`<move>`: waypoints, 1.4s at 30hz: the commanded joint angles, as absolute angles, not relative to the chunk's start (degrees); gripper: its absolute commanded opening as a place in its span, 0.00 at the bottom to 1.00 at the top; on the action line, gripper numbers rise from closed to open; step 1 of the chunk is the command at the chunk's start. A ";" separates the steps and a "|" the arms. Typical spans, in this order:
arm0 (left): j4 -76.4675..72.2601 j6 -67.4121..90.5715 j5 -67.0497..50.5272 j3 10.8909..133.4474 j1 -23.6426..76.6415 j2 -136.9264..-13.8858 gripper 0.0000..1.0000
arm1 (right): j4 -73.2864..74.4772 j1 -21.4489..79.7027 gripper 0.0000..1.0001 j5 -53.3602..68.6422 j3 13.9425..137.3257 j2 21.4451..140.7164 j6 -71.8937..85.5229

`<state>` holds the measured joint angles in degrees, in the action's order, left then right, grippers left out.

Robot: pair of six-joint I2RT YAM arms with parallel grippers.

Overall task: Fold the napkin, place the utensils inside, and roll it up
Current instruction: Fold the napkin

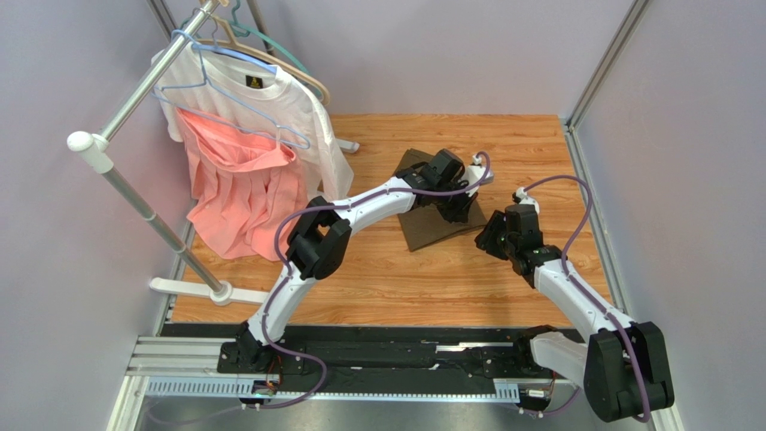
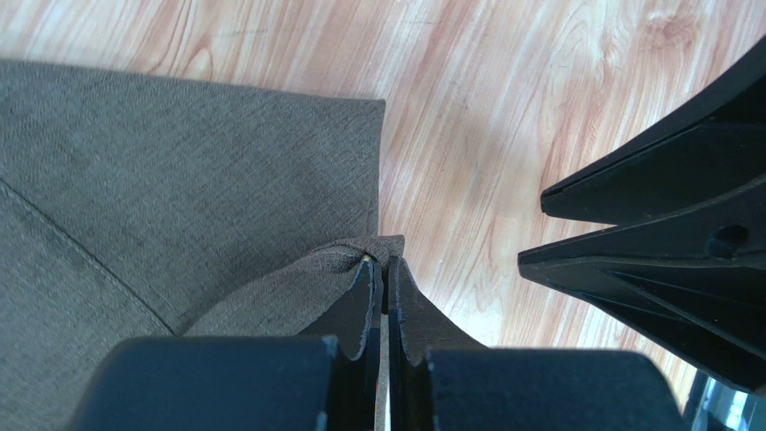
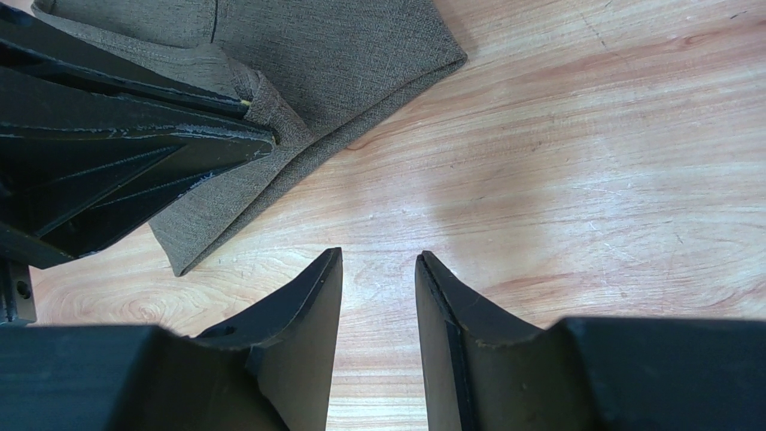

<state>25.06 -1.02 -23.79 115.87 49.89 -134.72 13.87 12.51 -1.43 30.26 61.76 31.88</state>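
Note:
The dark olive-brown napkin (image 1: 428, 231) lies folded on the wooden table, right of centre. My left gripper (image 2: 383, 262) is shut on a corner of the napkin (image 2: 180, 180) and pinches the cloth up into a small peak at its right edge. From above, the left gripper (image 1: 457, 206) sits over the napkin's right part. My right gripper (image 3: 378, 260) hangs open over bare wood just beside the napkin (image 3: 360, 54), with nothing between its fingers; from above the right gripper (image 1: 491, 237) is at the cloth's right corner. The utensils are out of view.
A clothes rack (image 1: 135, 193) stands at the left with a white T-shirt (image 1: 288, 103) and a pink garment (image 1: 238, 193) on hangers. Grey walls close the back and both sides. A metal rail (image 1: 360, 368) runs along the near edge.

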 commanded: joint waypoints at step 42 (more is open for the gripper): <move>7.91 16.34 -13.55 101.19 45.71 -119.90 0.74 | 14.68 -1.40 0.46 10.80 42.08 65.29 23.74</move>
